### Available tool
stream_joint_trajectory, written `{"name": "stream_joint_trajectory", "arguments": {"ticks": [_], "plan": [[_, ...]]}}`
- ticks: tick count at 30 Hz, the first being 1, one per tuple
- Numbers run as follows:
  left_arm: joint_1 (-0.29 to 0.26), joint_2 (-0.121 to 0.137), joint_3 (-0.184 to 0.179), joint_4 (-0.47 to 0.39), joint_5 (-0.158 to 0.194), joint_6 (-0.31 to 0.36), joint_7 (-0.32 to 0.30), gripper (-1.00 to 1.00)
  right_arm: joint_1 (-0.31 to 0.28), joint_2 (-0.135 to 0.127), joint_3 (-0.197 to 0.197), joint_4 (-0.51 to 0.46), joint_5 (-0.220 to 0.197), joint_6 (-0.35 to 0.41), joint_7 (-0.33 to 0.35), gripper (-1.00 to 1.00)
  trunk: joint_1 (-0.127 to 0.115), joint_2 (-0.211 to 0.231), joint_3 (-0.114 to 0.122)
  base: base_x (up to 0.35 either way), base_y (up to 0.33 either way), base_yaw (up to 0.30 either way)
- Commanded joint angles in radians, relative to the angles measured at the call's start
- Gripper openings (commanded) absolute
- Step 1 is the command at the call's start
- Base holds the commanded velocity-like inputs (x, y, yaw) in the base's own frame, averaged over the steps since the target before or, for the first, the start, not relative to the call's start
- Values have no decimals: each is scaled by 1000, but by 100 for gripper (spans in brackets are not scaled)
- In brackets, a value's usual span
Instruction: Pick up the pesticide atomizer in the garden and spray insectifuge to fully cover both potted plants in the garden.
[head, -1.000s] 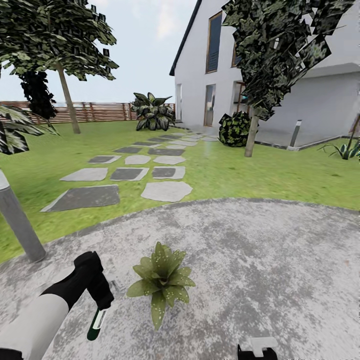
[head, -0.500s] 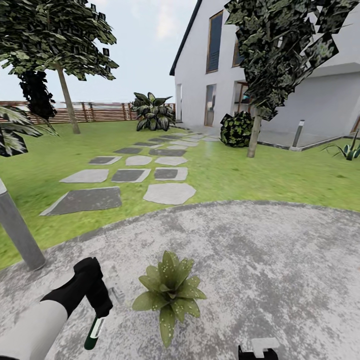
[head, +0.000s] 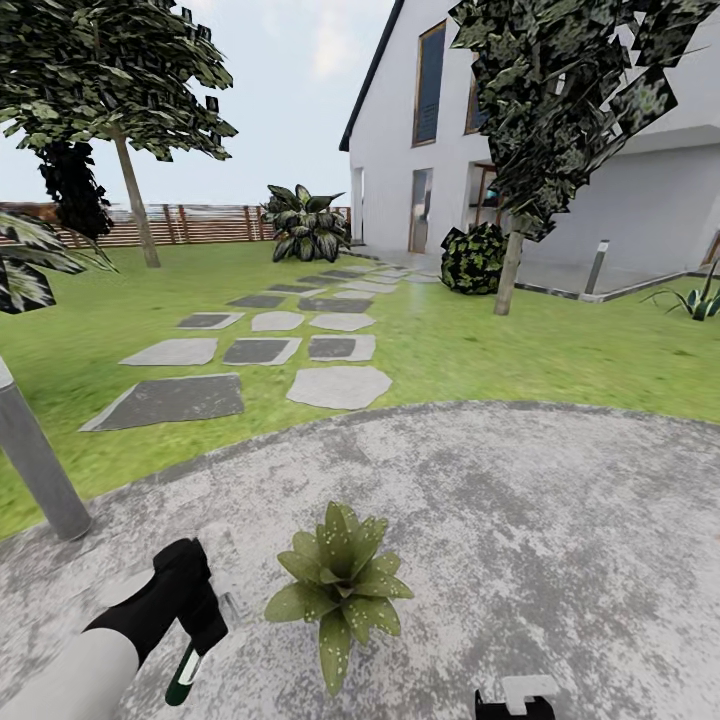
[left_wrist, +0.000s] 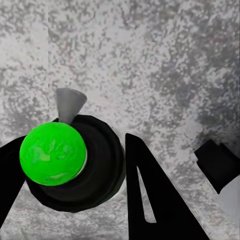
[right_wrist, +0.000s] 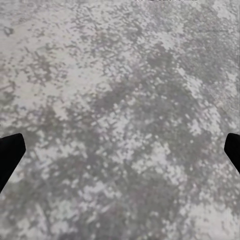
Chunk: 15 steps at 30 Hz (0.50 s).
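One potted plant (head: 340, 585), a low rosette of pale-speckled green leaves, sits on the round grey stone patio (head: 520, 520) near the view's bottom centre; its pot is hidden by the leaves. Just left of the plant, my left gripper (head: 200, 638) is shut on the pesticide atomizer (head: 184, 678), which hangs down dark green with a white label. The left wrist view looks along the atomizer (left_wrist: 52, 155) at its bright green end and grey trigger head, held between black fingers (left_wrist: 150, 200). My right gripper (head: 515, 698) is open over bare patio stone, fingertips (right_wrist: 10, 155) wide apart.
A grey post (head: 35, 455) stands at the patio's left edge. Stepping stones (head: 335, 385) lead across the lawn (head: 520, 350) toward a white house (head: 420, 150). A thin tree trunk (head: 508, 270) and a spiky agave (head: 695, 300) stand to the right, with a brown slatted fence (head: 200, 222) far behind.
Between the first two earlier frames the whole view shifted, so the camera moved. Since then my left gripper with the atomizer has sunk slightly toward the view's bottom. The plant has stayed put.
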Motion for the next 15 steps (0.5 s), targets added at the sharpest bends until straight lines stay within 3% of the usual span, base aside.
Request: {"name": "stream_joint_trajectory", "arguments": {"ticks": [1,8,11,14,15], "plan": [[1,3,14,-5,-3,10,2,-100,0,0,6,-2,-11,-3,-2,100,4,-7,-4,0,0,0],[-6,4,23,-9,-3,7,2,-100,0,-4,1,-40,-10,-3,-2,100,30,-56,-35,0,0,0],[-10,5,23,-10,-4,6,1,-100,-1,-27,1,-141,-10,0,-3,100,42,-77,-49,0,0,0],[-12,6,23,-10,-4,5,1,-100,0,-70,-9,-255,-12,32,-4,100,53,-98,-63,0,0,0],[-12,5,23,-10,-4,4,1,-100,0,-86,-59,-282,-12,52,-3,100,53,-98,-64,0,0,0]]}}
